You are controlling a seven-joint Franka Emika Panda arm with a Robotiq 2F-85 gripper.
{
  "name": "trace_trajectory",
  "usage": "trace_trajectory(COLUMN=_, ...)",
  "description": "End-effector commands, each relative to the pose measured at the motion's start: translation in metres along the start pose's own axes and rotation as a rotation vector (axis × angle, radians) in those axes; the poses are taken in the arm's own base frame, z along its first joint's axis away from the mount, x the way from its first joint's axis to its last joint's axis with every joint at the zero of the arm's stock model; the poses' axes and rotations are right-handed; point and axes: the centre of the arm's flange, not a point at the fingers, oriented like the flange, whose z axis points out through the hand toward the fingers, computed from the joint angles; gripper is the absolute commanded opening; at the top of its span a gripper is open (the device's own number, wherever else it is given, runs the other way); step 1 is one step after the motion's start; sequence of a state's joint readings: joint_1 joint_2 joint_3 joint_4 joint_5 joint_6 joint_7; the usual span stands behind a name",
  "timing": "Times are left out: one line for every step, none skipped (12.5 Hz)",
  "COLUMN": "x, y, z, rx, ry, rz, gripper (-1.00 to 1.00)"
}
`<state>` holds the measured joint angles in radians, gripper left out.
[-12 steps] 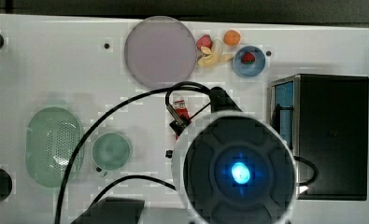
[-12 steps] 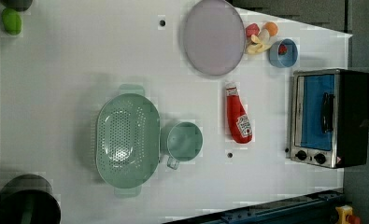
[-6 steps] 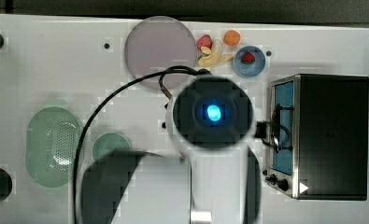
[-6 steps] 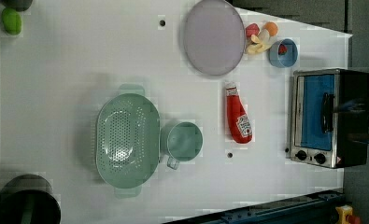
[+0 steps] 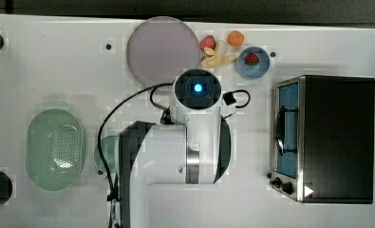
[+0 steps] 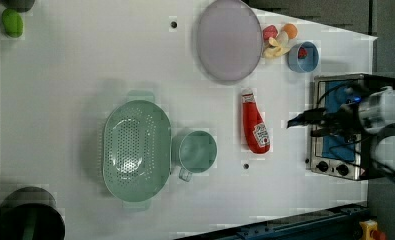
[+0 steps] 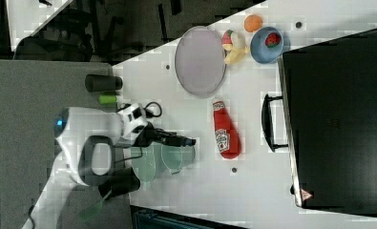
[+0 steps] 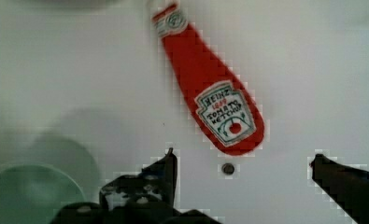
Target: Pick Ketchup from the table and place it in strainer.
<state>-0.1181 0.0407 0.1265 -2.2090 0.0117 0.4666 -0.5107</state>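
The Ketchup point(image 6: 255, 125) is a slim red bottle with a whitish cap, lying flat on the white table point(image 6: 60, 75) between the cup and the oven. It also lies flat in the right view point(image 7: 225, 131). In the wrist view the Ketchup point(image 8: 210, 84) lies just beyond my gripper point(image 8: 245, 159), which is open and empty with a dark finger on each side. The gripper point(image 6: 296, 121) hangs well above the table. The pale green strainer point(image 6: 135, 152) stands empty at the left view's left, with the strainer point(image 5: 54, 149) at the top view's left. The arm covers the bottle in the top view.
A green cup point(image 6: 197, 151) stands between strainer and bottle. A grey-lilac plate point(image 6: 228, 40) lies past the bottle's cap. A toaster oven point(image 5: 327, 137) fills the top view's right. A blue bowl point(image 5: 253, 61) and small fruits sit beside the plate. Dark cylinders stand at the table's corners.
The arm has swung toward the plate in the top view and has come into the left view from its right. The bottle and strainer have not moved. The gripper stays open.
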Motion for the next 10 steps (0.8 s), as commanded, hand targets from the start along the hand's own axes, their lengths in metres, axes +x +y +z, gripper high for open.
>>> trace_trajectory(x=0.008, y=0.006, z=-0.01, rx=0.012, ry=0.136, rz=-0.374, gripper=1.0)
trace_trajectory(x=0.01, y=0.006, z=0.003, rx=0.01, ry=0.15, rz=-0.431, gripper=1.0)
trace_trajectory(x=0.01, y=0.007, z=0.017, rx=0.009, ry=0.159, rz=-0.457, gripper=1.0)
trace_trajectory(x=0.009, y=0.009, z=0.033, rx=0.01, ry=0.154, rz=-0.459, gripper=1.0)
trace_trajectory(x=0.007, y=0.01, z=0.05, rx=0.012, ry=0.142, rz=-0.458, gripper=1.0)
trace_trajectory(x=0.005, y=0.011, z=0.066, rx=0.013, ry=0.13, rz=-0.456, gripper=1.0)
trace_trajectory(x=0.005, y=0.012, z=0.079, rx=0.015, ry=0.13, rz=-0.455, gripper=1.0)
trace_trajectory(x=0.006, y=0.012, z=0.092, rx=0.017, ry=0.137, rz=-0.455, gripper=1.0)
trace_trajectory(x=0.008, y=0.012, z=0.105, rx=0.019, ry=0.143, rz=-0.454, gripper=1.0)
trace_trajectory(x=0.009, y=0.012, z=0.118, rx=0.021, ry=0.142, rz=-0.454, gripper=1.0)
